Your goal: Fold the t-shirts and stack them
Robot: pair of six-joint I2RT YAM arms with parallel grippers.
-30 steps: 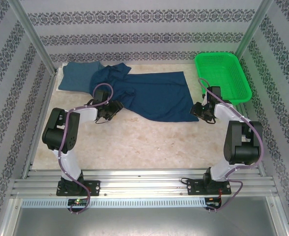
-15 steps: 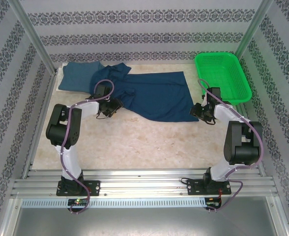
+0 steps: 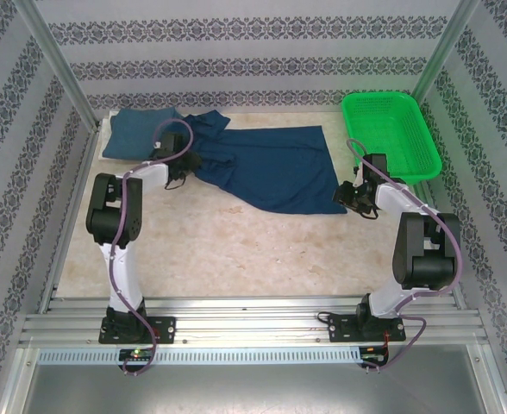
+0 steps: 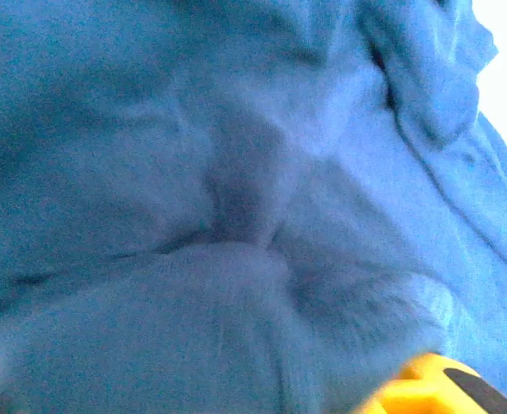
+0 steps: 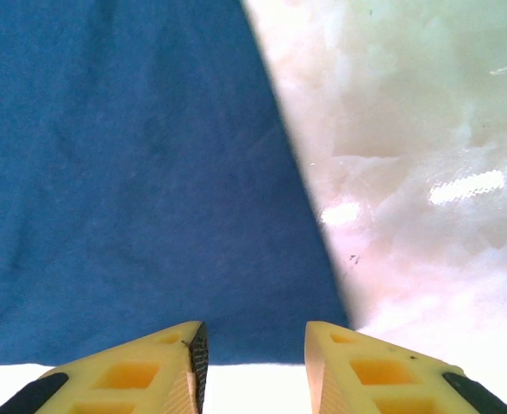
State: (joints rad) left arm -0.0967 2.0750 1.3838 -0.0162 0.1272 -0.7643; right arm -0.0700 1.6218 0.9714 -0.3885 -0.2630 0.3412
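The dark navy t-shirt (image 3: 275, 166) lies spread out across the back middle of the table, and no print shows on it. The lighter teal-blue t-shirt (image 3: 135, 134) lies flat at the back left corner. My left gripper (image 3: 187, 164) is at the navy shirt's left edge, low over the cloth. In the left wrist view blue cloth (image 4: 236, 198) covers the jaws, leaving one yellow fingertip (image 4: 426, 384) in sight. My right gripper (image 5: 255, 345) stands open just short of the navy shirt's near right corner (image 5: 150, 216), with nothing between its fingers.
A green mesh basket (image 3: 390, 129) stands at the back right, close behind the right arm. Patterned walls and metal posts close in the table (image 3: 262, 250) on three sides. Bare tabletop stretches between the shirts and the arm bases.
My left gripper has moved away from me and slightly left, from the shirt's near left edge up towards its collar end. The right arm has not moved.
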